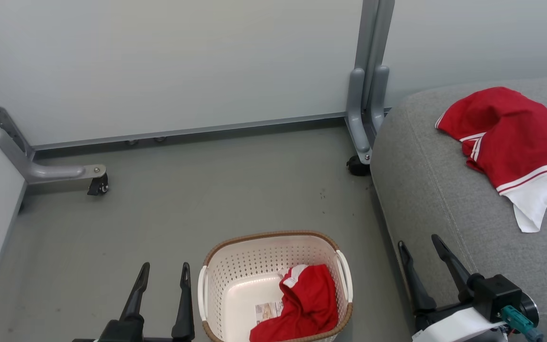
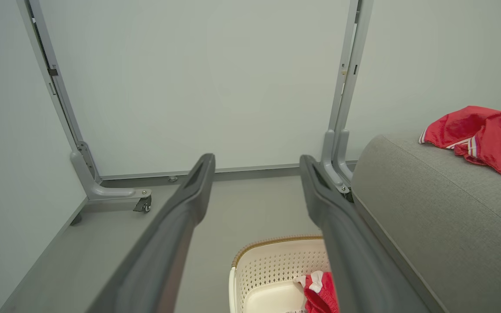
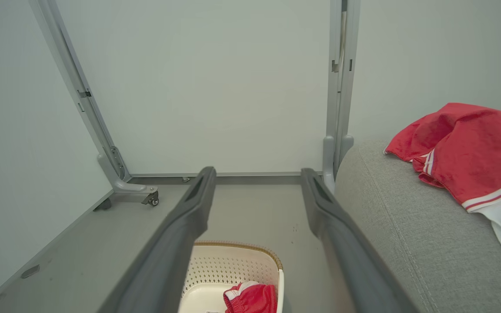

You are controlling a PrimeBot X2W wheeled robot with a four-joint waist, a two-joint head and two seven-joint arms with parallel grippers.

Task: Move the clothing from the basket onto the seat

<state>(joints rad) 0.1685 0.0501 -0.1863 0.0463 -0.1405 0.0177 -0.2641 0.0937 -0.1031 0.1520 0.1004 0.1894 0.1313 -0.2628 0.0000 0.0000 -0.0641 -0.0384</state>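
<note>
In the head view my left pincer (image 1: 165, 268) sits at 7 o'clock, its two fingers wide apart with nothing in them. My right pincer (image 1: 418, 242) at 5 o'clock is wide apart and empty too, near the edge of the grey seat (image 1: 425, 190). One red garment (image 1: 309, 304) lies in the basket (image 1: 245, 270) at 6 o'clock, on the floor (image 1: 183, 190). The other red garment (image 1: 506, 137) lies spread on the seat at 2 o'clock.
</note>
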